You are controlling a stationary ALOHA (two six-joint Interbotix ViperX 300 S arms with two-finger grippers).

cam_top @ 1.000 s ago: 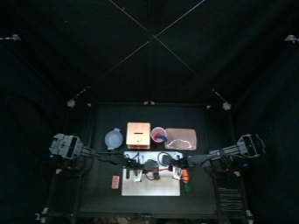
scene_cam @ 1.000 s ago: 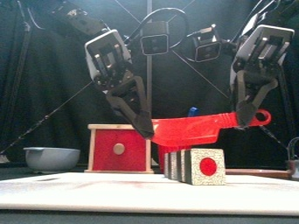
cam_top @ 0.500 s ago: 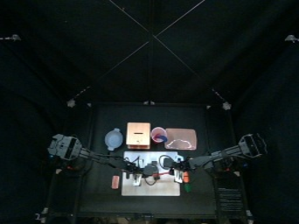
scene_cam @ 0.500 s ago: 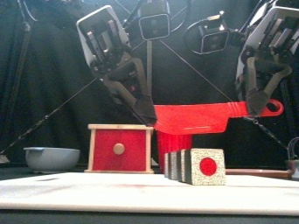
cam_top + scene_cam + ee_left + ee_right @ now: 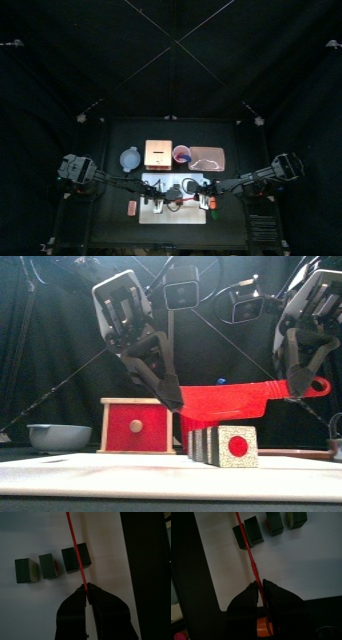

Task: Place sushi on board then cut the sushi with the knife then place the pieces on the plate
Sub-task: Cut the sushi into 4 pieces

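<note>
Knife (image 5: 234,402), red, pinched at both ends by left pincer (image 5: 174,404) and right pincer (image 5: 297,393) above sushi (image 5: 227,444).

A red knife (image 5: 230,403) hangs over the sushi (image 5: 227,445); bare board (image 5: 134,478) in front.

From the front, the sushi (image 5: 230,445) shows me one full face. The blocks behind it are mostly hidden, so I cannot count them there. The knife (image 5: 234,402) hangs close over them, and I cannot tell in that view whether its edge touches. My left gripper (image 5: 171,403) covers the blade's tip and my right gripper (image 5: 299,384) covers part of the handle. In both wrist views the knife is only a thin red line whose far end runs off the picture. In the right wrist view two blocks are cut off by the edge. From above, everything under my grippers is too small to make out.
</note>
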